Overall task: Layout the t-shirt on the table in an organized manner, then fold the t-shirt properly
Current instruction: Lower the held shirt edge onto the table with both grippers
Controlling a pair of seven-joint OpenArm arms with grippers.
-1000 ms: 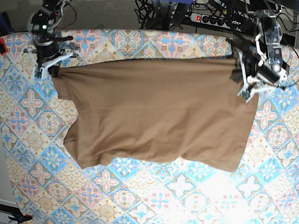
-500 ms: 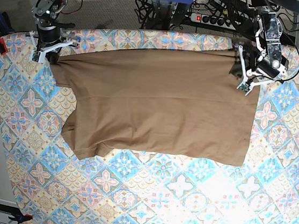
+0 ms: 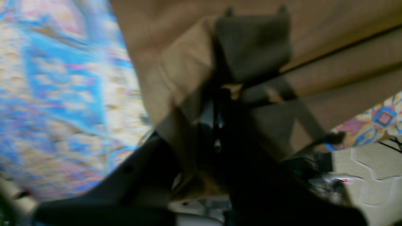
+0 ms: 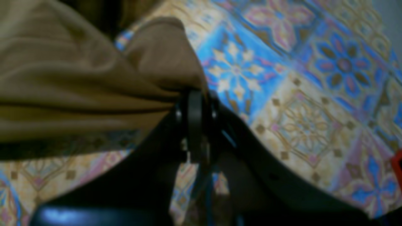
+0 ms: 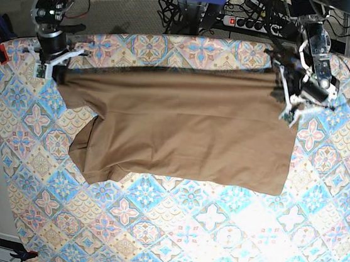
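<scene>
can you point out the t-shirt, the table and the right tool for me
t-shirt point(image 5: 188, 126), base view, middle of the spread tan cloth.
table point(image 5: 169, 238), base view, bare patterned cloth below the shirt's lower edge.
right tool point(image 4: 194, 94), right wrist view, tip of the shut black fingers pinching a fold of shirt.

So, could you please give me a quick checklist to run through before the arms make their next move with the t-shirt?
1. Left gripper shut on the t-shirt: ok.
2. Right gripper shut on the t-shirt: ok.
3. Far edge stretched between both grippers: ok.
4. Cloth flat on the table: not ok, the sleeve corner near the right gripper is bunched.
5. Near hem straight: not ok, it slants on the right gripper's side.
6. Layers caught in each grip: cannot tell.
</scene>
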